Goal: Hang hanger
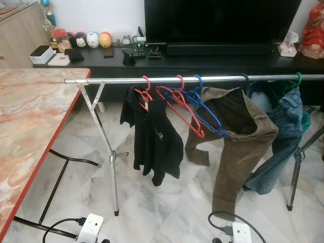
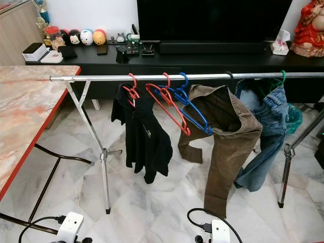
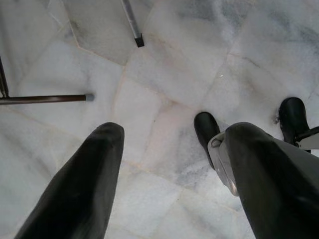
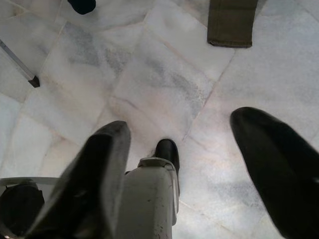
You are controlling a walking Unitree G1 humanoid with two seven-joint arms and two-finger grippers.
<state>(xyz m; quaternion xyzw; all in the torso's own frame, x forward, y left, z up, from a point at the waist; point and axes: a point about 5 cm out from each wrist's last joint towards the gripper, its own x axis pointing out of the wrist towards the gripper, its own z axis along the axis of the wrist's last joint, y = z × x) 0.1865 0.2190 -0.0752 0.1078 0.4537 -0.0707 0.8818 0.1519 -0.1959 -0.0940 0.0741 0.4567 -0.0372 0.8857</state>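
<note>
Along the rail of the clothes rack, in front of me: silver horizontal bar, left end just past the corner of the marble surface, right end running out of frame. Hanging on it from my left: red hanger carrying a black top, then an empty red hanger, then an empty blue hanger just beside it, the two overlapping and tilted down toward my right. Next on the rail are brown trousers, draped and reaching almost to the floor, then blue jeans on a green hook near the right end. Behind the rack, a black TV console with a dark TV, small round figurines at its left end, a tissue box at its right. My left end effector is low, pointing at the marble floor; fingers spread apart, nothing between them, a rack foot ahead of it. My right end effector is also aimed at the floor, fingers apart, empty, with the brown trouser hem hanging above the floor ahead. Both white wrist housings show at the bottom of the head views, left and right.
</note>
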